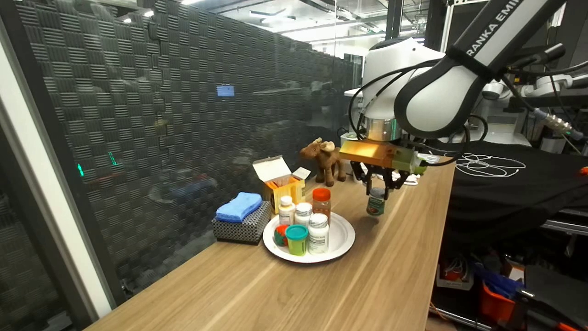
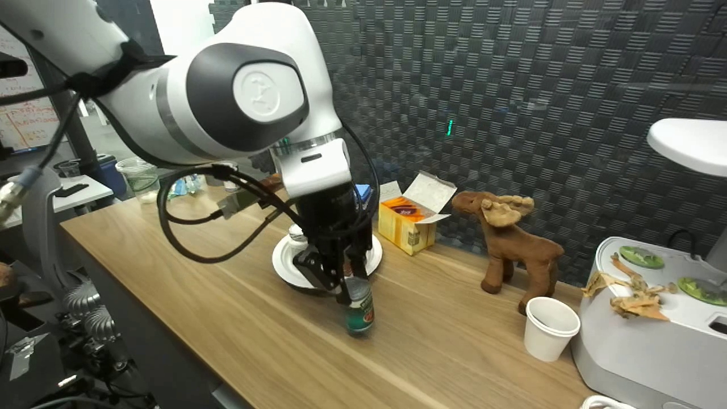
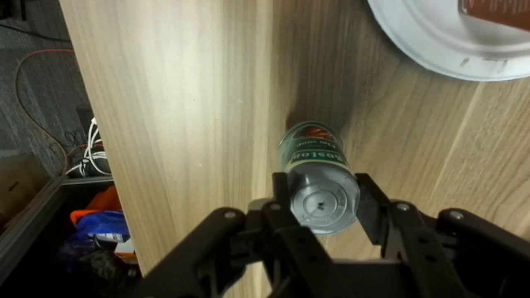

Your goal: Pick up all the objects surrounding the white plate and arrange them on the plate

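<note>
In an exterior view a white plate (image 1: 343, 233) lies on the desk (image 1: 367, 294), nearer its left edge. On the plate's near part stand a teal-lidded green cup (image 1: 297, 244) and a white bottle (image 1: 318, 239), with a red-and-green item (image 1: 279, 235) just left of the cup; behind them are two more white bottles (image 1: 286, 214) and an orange-capped brown bottle (image 1: 321, 203). Beside the plate, at the desk's left edge, a folded blue cloth (image 1: 239, 208) rests on a patterned box (image 1: 241, 230). Farther off, toward the right edge, the pincer (image 1: 377, 193) grips a green jar (image 1: 375, 208) by its grey top, fingers (image 3: 370, 207) against both sides; I cannot tell whether its base meets the desk. Behind the plate, near the left edge, stands an open yellow carton (image 1: 294, 191), with a brown toy moose (image 1: 327, 162) beyond.
</note>
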Robot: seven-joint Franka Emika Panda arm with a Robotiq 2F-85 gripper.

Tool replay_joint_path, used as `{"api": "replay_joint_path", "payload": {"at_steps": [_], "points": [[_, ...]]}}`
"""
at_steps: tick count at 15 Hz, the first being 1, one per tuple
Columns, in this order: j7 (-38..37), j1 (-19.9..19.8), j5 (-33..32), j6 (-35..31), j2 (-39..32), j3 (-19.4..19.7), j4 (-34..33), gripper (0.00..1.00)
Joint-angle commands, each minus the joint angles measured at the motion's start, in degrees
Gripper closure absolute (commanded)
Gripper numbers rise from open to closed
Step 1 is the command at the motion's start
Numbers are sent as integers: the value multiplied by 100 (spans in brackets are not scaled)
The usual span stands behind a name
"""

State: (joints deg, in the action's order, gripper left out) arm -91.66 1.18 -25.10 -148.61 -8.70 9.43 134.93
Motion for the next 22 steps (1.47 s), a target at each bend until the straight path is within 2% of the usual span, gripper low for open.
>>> {"api": "replay_joint_path", "payload": {"at_steps": [1, 4, 9, 17, 22], "points": [[-633, 376, -932, 482, 582, -161, 120, 82], [-664, 435, -1189, 712, 687, -552, 47, 82], [-154, 372, -772, 325, 378, -922, -36, 82], [858, 443, 80, -424, -158, -918, -136, 82], [1239, 522, 332, -440, -327, -874, -311, 82]]}}
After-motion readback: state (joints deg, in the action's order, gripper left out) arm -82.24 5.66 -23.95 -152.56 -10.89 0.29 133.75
